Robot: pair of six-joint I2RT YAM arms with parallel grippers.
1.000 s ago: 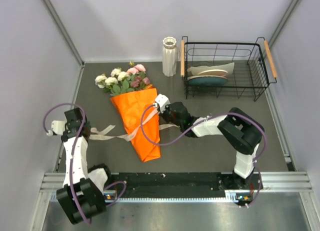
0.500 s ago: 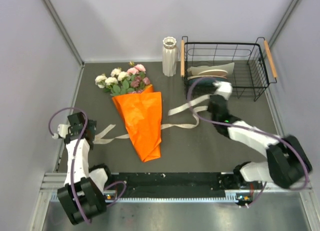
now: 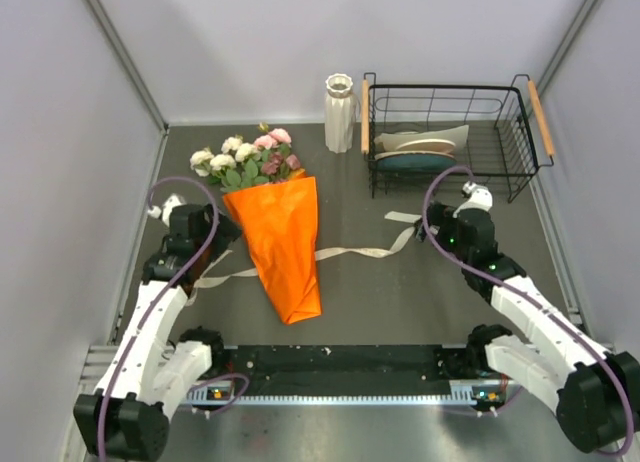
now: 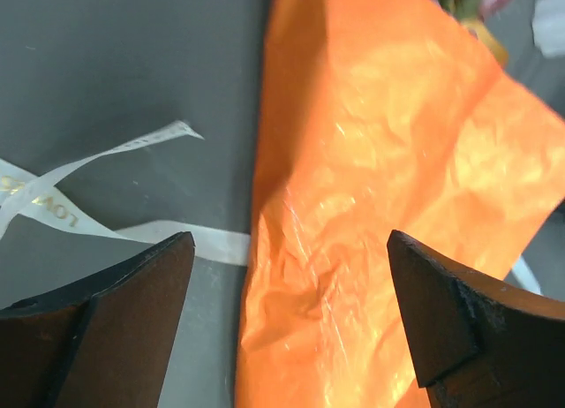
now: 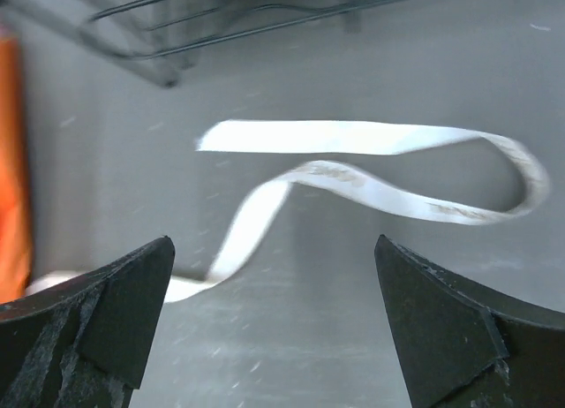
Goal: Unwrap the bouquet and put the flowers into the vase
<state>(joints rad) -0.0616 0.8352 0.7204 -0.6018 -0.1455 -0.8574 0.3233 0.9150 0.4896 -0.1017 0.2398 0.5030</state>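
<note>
The left arm reaches up from the near edge of the table [image 3: 400, 292] and bends in at the wrist, so the left gripper [image 4: 287, 242] points right, at the orange paper [image 3: 280, 244]. Its jaws are wide open and hold nothing. In the left wrist view the paper fills the gap between them, but they do not pinch it. The right arm lies low and stretches from its base toward the far left. The right gripper [image 5: 272, 245] points at the loose end of the ribbon [image 3: 352, 251]. Its jaws are wide open too, with nothing in them, and the ribbon lies on the table just past the tips. The bouquet [image 3: 270, 212] lies flat on the left half of the table, between the two arms and closer to the left one. It is long from far to near. The flowers [image 3: 245, 160] are at the far end, a bit to the left. The pointy end of the paper is at the near end, a bit to the right. The paper is wrapped round the stems. The ribbon runs loose across the table from the left side of the paper out to the right. The vase [image 3: 339, 112] stands upright at the far edge, just left of the wire basket [image 3: 520, 142] and well apart from both arms.
</note>
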